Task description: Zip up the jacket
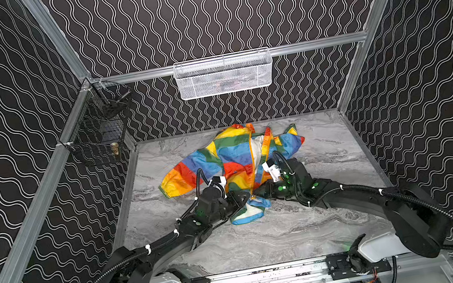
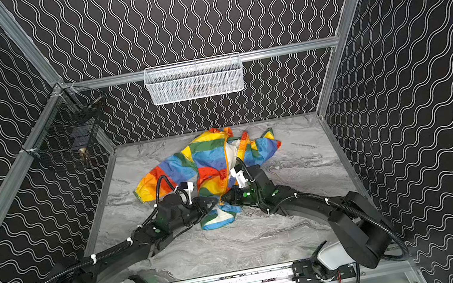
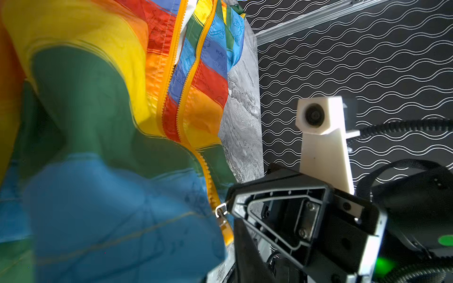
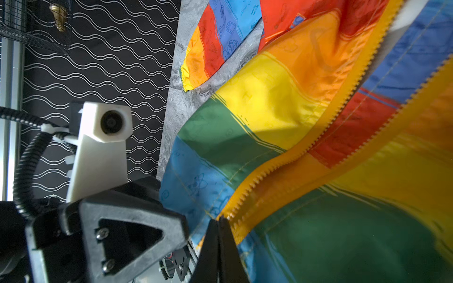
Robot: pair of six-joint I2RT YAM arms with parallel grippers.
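The rainbow-striped jacket (image 1: 230,154) (image 2: 206,158) lies crumpled at the back of the marble table, front up. Its orange zipper (image 3: 169,80) (image 4: 343,103) gapes open, with white lining showing between the two tooth rows. The rows meet at the bottom hem, where both grippers come together. My right gripper (image 4: 219,219) (image 1: 256,195) is shut on the small metal zipper pull (image 3: 220,211). My left gripper (image 3: 228,242) (image 1: 243,201) is beside it, closing on the blue hem fabric (image 3: 122,208), which drapes over one of its fingers.
A white mesh basket (image 1: 224,75) hangs on the back wall and a black wire basket (image 1: 97,130) on the left wall. One sleeve (image 1: 181,175) spreads to the left. Bare marble table (image 1: 313,227) lies between the jacket and the arm bases.
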